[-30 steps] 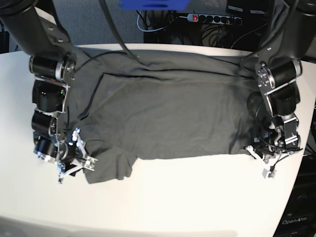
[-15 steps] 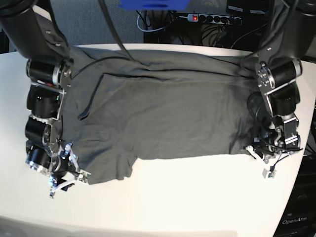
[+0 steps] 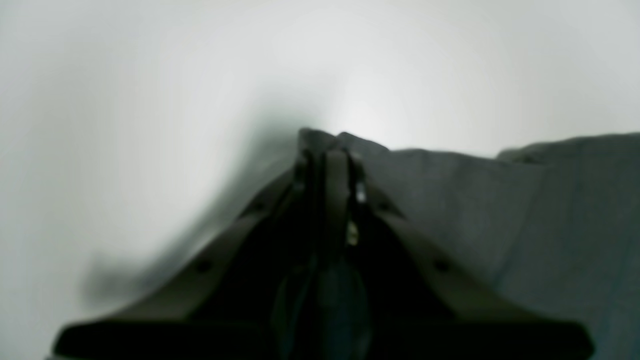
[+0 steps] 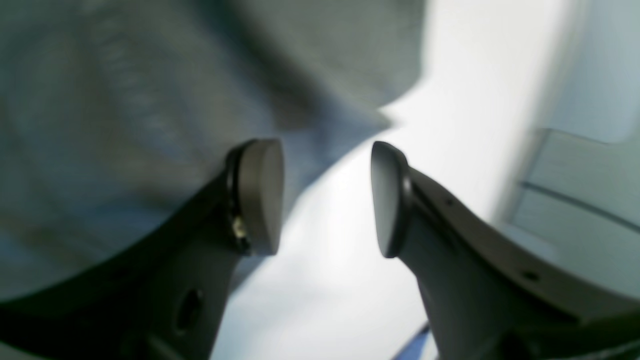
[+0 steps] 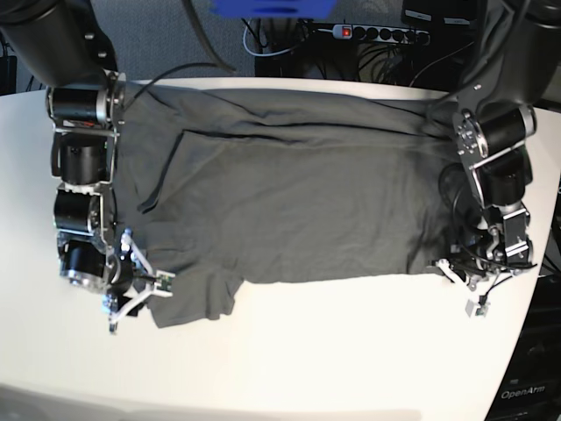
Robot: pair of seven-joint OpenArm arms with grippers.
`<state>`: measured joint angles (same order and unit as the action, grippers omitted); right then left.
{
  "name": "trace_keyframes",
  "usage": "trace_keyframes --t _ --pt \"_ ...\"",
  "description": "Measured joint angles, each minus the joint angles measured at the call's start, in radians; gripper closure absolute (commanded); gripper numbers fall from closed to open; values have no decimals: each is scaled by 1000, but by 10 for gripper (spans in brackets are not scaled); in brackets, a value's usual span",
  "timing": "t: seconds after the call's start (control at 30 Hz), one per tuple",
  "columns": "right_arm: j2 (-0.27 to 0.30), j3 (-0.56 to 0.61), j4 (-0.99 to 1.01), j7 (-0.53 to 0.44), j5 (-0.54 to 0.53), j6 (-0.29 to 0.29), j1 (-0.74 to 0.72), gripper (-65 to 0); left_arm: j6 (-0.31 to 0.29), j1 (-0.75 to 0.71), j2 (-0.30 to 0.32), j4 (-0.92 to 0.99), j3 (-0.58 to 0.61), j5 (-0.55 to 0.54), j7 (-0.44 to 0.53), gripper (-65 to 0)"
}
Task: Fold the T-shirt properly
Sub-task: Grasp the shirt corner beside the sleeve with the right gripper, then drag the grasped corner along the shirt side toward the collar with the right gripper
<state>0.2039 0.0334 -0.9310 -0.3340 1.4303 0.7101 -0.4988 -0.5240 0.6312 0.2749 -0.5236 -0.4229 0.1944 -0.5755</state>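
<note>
The dark grey T-shirt (image 5: 289,202) lies spread on the white table (image 5: 333,351), its body folded into a wide band. One short sleeve (image 5: 197,303) sticks out toward the near edge. My left gripper (image 5: 449,267) sits low at the shirt's near right corner. In the left wrist view my left gripper (image 3: 327,155) is shut on a pinch of the T-shirt (image 3: 500,210). My right gripper (image 5: 140,298) stands at the sleeve's left edge. The right wrist view shows my right gripper (image 4: 325,197) open, with white table in the gap and the T-shirt (image 4: 125,100) beside its left pad (image 4: 260,195).
A power strip (image 5: 377,33) with cables and a blue object (image 5: 272,7) lie behind the table's far edge. A dark box (image 5: 526,390) stands off the table's near right corner. Both arms' upper links rise over the shirt's left and right ends.
My right gripper swung out to the near left, off the sleeve, and has come back to the sleeve's left edge, still open. The left gripper has stayed put on its corner.
</note>
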Motion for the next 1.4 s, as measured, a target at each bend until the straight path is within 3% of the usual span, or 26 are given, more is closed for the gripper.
trace_keyframes --t 0.53,1.4 --pt "-5 108 -53 7 0 0 34 -283 0 0 0 0 0 0 -1 -19" --pt "-18 124 21 3 -3 -4 26 -283 -2 0 2 0 0 -4 0 -19"
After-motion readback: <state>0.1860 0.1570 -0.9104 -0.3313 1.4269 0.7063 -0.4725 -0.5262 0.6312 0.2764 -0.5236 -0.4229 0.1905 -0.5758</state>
